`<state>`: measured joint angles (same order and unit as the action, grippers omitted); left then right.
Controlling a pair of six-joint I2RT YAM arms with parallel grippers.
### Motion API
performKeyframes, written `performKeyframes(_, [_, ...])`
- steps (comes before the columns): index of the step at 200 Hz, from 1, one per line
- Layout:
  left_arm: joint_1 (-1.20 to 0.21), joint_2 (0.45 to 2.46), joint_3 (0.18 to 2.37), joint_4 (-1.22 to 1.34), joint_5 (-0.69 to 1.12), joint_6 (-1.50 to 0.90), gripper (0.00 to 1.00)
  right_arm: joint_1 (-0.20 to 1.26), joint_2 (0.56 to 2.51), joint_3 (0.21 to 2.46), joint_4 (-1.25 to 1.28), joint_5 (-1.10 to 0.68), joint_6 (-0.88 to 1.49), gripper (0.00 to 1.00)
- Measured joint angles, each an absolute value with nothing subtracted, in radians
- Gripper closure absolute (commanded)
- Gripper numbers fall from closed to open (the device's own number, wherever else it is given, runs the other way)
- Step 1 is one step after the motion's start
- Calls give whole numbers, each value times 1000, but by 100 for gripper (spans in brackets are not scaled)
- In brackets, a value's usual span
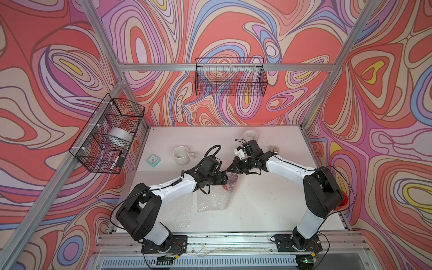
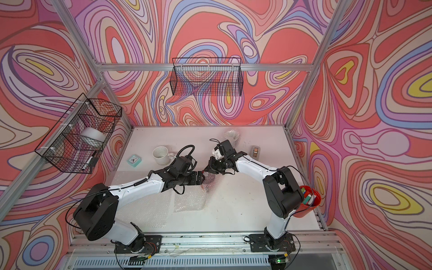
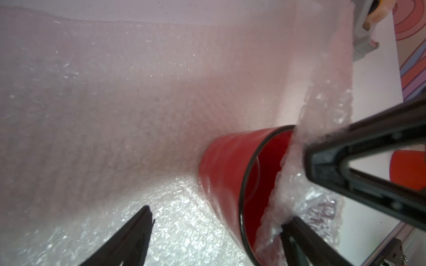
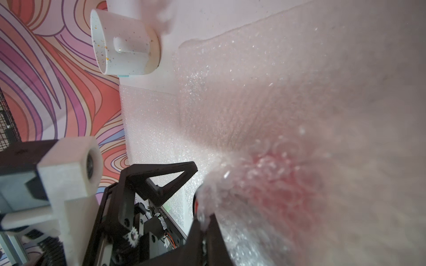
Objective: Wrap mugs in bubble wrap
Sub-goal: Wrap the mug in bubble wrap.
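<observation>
**One mug mid-wrap, one bare, one probably done**

The red mug (image 3: 221,170) lies on its side on the bubble wrap (image 3: 129,92), with its open mouth turned toward both sets of fingertips. The left gripper (image 1: 225,180) is wide open. Its fingers (image 3: 136,235) stand well apart on either side of the mug's mouth end, and neither seems to touch it. The right gripper (image 1: 231,171) comes in from the opposite side, and one of its fingers (image 3: 359,156) presses a fold of wrap across the rim and into the mouth. Its own wrist view shows the tips close together with wrap at them. I cannot tell whether they pinch the wrap or stand slightly apart.

I judge this mug about half wrapped. The sheet rises over the body, yet red ceramic shows bare on the side nearest the left fingers.

Beyond the right fingers a crumpled bundle (image 1: 251,135) probably holds a finished mug, though its contents are hidden. The white mug (image 1: 181,154) stands upright and bare beyond the left fingers, and a spare sheet (image 4: 149,129) lies flat under the left arm.

The mint clock (image 1: 153,160) beside the white mug and the tape dispenser (image 1: 275,149) beyond the right wrist are well clear of the work. The likely obstacle is crowding, since both sets of fingertips meet at the mug's mouth.
</observation>
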<state>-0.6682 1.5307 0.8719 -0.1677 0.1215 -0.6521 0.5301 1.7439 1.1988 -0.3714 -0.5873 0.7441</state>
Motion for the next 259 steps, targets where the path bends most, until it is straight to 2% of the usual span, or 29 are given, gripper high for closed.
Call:
performKeyframes(59, [-668, 1546, 872, -176, 111, -671, 13, 539, 1547, 1187, -496, -378, 662, 52])
performKeyframes(92, [-669, 1546, 872, -176, 110, -678, 13, 588, 1565, 1196, -618, -225, 611, 36])
performKeyframes(165, [-669, 1540, 875, -184, 99, -690, 13, 656, 1792, 1318, -773, -66, 570, 22])
performKeyframes(208, [-669, 1526, 875, -167, 107, -697, 8, 656, 1870, 1329, -781, -71, 570, 21])
performKeyframes(259, [-675, 1559, 875, -150, 109, -716, 11, 656, 1858, 1314, -735, -109, 581, 23])
